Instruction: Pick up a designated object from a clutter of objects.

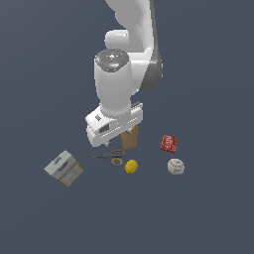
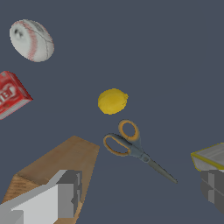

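Observation:
The scissors (image 1: 105, 157) lie flat on the dark floor, with dark grey blades and tan-orange loop handles. In the wrist view the scissors (image 2: 134, 148) lie between my two fingers, handles towards the yellow lemon (image 2: 112, 101). My gripper (image 2: 140, 194) is open and empty, held above the scissors and not touching them. One finger (image 2: 65, 197) shows over the brown cardboard box (image 2: 57, 164), the other finger (image 2: 213, 189) by the grey-and-yellow box (image 2: 211, 156). In the exterior view my gripper (image 1: 106, 143) hangs just above the scissors.
The brown cardboard box (image 1: 130, 138) stands just behind the scissors. The lemon (image 1: 131, 166) lies beside the handles. The red box (image 1: 169, 143) and white baseball (image 1: 175, 166) lie towards the exterior view's right, the grey-and-yellow box (image 1: 63, 168) towards its left. No orange ball is in view.

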Robot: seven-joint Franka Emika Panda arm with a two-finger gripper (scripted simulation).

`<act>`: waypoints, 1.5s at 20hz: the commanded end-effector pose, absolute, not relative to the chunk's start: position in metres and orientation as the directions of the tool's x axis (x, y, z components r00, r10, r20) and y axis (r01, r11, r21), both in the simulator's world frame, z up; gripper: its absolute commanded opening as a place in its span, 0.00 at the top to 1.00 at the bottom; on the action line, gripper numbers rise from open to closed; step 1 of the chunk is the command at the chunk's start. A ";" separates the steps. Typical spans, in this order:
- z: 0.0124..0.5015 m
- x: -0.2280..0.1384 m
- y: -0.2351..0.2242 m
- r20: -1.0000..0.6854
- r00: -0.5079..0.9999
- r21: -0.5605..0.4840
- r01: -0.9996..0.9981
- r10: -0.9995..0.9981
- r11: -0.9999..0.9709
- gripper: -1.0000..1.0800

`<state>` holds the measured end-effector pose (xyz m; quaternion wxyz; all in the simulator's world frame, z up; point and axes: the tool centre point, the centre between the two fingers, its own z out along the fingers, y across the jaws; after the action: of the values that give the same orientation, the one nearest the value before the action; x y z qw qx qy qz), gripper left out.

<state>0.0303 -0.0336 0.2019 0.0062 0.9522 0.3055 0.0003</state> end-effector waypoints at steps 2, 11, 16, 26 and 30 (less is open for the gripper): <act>0.186 0.030 -0.043 -0.004 0.767 0.011 0.642 0.642 -0.767 0.04; 0.144 0.027 -0.066 -0.005 0.631 0.007 0.776 0.776 -0.631 0.04; 0.121 0.023 -0.078 -0.005 0.545 0.005 0.839 0.839 -0.545 0.04; 0.080 0.013 -0.099 -0.002 0.372 0.001 0.928 0.928 -0.372 0.04; 0.069 0.009 -0.105 -0.001 0.324 0.001 0.946 0.946 -0.324 0.04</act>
<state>0.0514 -0.1229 0.1339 0.0505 0.8234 0.5636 0.0426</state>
